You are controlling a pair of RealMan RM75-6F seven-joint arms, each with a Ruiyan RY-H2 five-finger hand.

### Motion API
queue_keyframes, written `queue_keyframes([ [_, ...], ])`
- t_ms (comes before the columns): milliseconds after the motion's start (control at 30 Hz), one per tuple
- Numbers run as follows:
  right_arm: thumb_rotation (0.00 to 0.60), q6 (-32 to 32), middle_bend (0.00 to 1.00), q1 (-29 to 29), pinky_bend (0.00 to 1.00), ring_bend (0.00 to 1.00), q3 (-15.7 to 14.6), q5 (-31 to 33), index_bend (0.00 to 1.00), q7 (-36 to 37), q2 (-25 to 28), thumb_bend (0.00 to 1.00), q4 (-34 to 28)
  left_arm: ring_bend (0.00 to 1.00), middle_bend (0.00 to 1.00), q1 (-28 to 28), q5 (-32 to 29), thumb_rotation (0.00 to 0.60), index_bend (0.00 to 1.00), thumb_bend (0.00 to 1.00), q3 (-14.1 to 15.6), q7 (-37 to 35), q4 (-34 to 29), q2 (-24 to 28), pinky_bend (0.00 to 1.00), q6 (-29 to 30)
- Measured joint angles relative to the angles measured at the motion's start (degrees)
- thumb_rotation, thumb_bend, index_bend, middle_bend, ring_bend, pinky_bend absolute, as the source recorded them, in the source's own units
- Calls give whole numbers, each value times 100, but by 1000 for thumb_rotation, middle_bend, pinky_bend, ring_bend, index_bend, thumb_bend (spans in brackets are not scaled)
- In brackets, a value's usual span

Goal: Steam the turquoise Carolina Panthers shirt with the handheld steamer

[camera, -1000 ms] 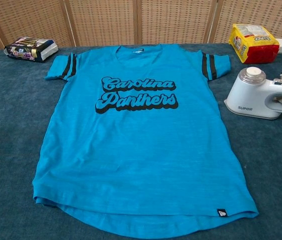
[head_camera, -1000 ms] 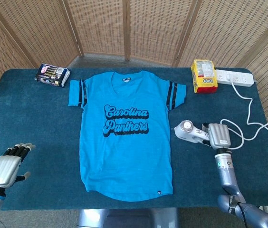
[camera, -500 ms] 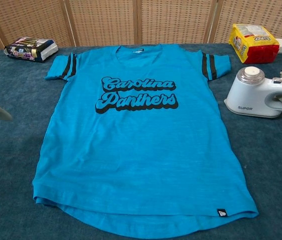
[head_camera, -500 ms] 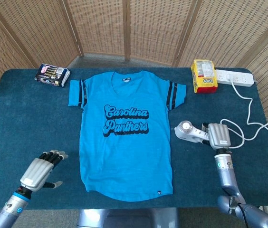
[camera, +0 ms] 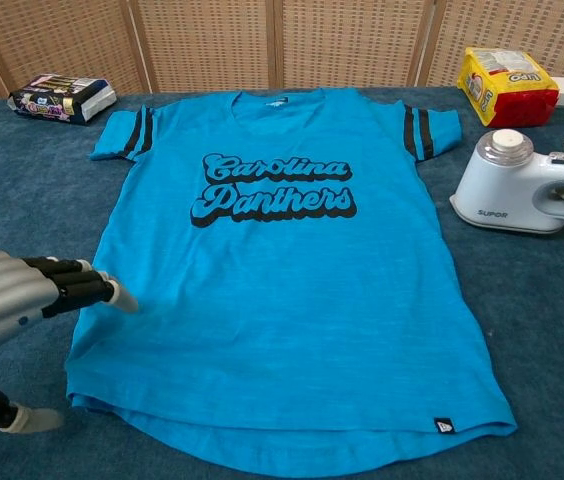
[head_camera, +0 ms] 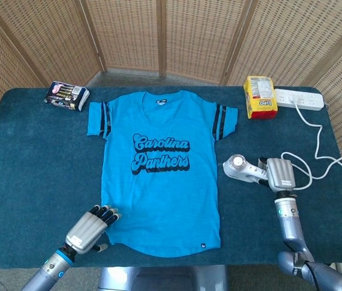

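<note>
The left hand is open and holds nothing. Its fingers are stretched forward and a little apart, and their tips reach the lower left edge of the turquoise shirt, near the hem; I cannot tell if they touch the cloth. The thumb points down to the tabletop, apart from the other fingers.

The right hand lies over the handle of the white handheld steamer. In the chest view only the fingertips show at the right edge, around the handle, so I cannot tell if the grip is firm. The steamer stands on the tabletop just beside the right side of the shirt, not touching it. A white cable runs from it to a white power strip at the far right corner.

The shirt lies flat in the middle of the tabletop, front side up, collar away from the robot, with the black words "Carolina Panthers" on the chest. A yellow packet stands next to the power strip, and a dark packet lies near the left sleeve.
</note>
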Motion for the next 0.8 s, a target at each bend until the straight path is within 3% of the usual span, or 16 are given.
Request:
queue_keyframes([
  [267,600,48,762,-41,767,804,-11,-9,682,72,57,367,-85,196,228,46,-125,416,246,199,-14,531,186,-458,254,53],
  [533,600,54,762,-62,767,806,-10,10,682,119,91,366,-136,196,229,77,-165,418,434,323,-70,685,234,-550,254,260],
  [700,600,43,762,-61,767,806,-14,20,682,130,82,364,-127,196,229,58,-237,428,491,399,-101,754,340,-627,254,260],
  [800,600,39,763,-60,767,806,-11,25,682,151,73,364,-123,196,244,25,-312,491,501,434,-153,838,385,-708,254,230],
])
